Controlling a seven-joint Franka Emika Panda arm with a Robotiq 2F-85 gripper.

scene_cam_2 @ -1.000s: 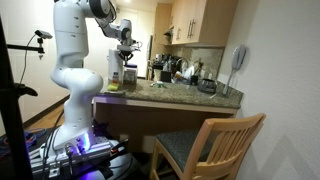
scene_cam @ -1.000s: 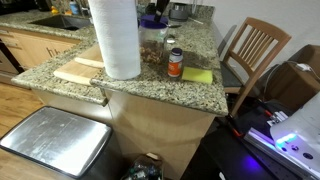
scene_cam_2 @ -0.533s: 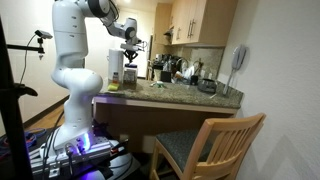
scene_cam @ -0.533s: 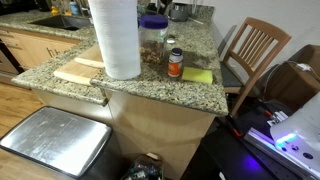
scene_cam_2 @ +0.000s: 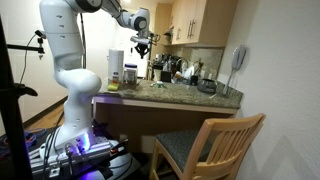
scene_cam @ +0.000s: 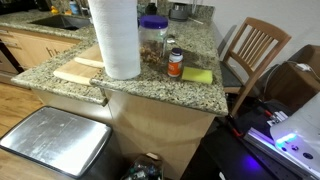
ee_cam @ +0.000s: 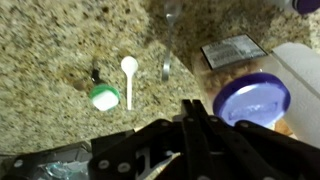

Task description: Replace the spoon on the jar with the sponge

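Sponge (scene_cam: 197, 75) lies flat on the counter (scene_cam: 150, 88) near the jar (scene_cam: 153, 40); likely light and squashy, best pinched across its narrow width. Gripper (scene_cam_2: 143, 43), a little higher than the jar and off to its side, has its fingers pressed together.

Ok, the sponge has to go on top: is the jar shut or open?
Shut: its purple-blue lid sits on the jar, seen in the wrist view and an exterior view, with nothing lying on it.
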